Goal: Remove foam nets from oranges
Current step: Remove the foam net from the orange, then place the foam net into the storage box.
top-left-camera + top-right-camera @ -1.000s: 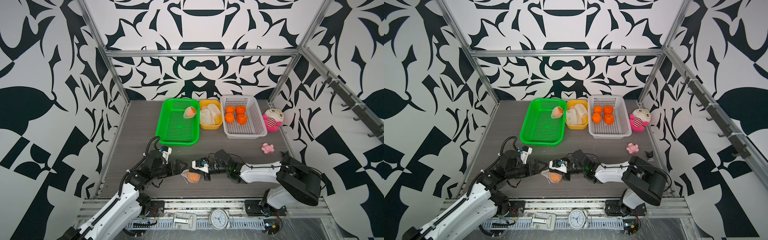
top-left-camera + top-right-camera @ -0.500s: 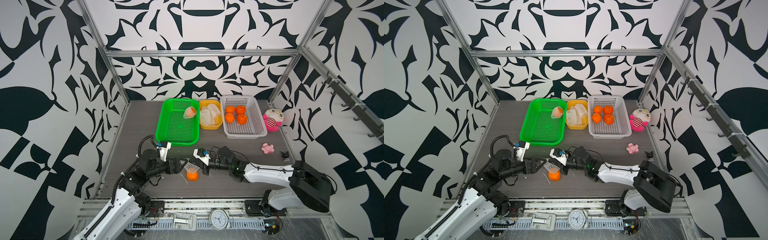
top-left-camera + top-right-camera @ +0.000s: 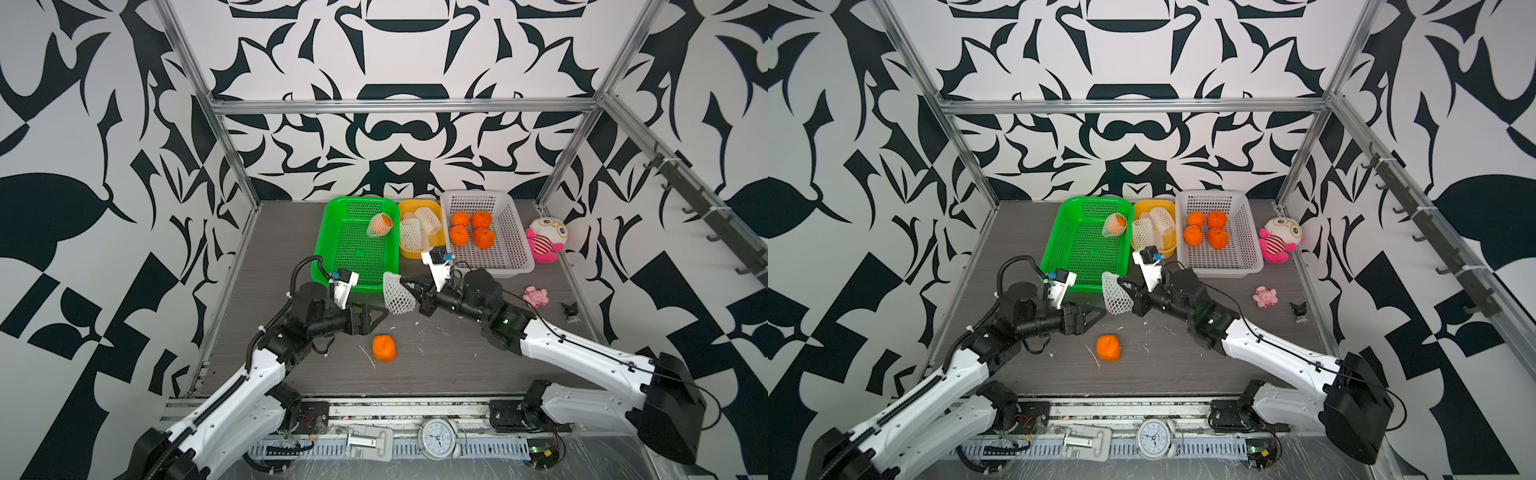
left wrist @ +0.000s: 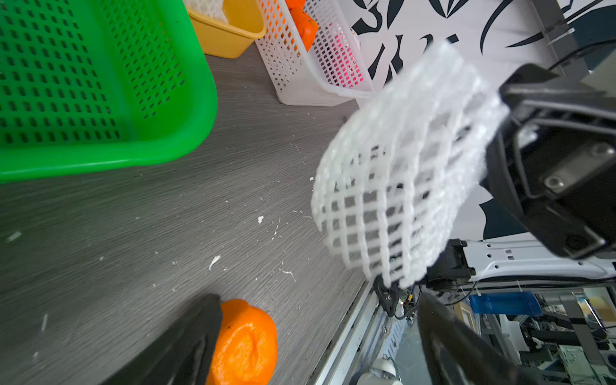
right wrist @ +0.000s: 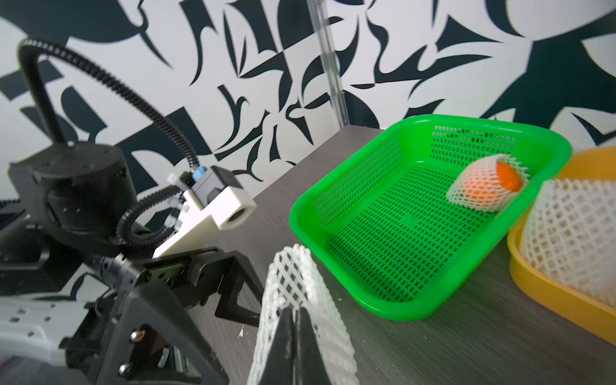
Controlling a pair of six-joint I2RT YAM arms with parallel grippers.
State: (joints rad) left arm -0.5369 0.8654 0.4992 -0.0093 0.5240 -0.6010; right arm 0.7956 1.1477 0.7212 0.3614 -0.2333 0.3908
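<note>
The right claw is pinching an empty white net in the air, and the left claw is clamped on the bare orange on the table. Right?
Not quite: the left claw is open and holds nothing. The bare orange lies on the table beside it, as the left wrist view shows. The right claw does pinch the empty white net in the air.

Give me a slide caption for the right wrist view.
Right gripper shut on an empty foam net; a netted orange sits in the green basket.

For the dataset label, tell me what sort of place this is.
Probably a robotics lab test cell: patterned walls on an aluminium frame enclose a grey tabletop; workshop clutter shows beyond its edge.
</note>
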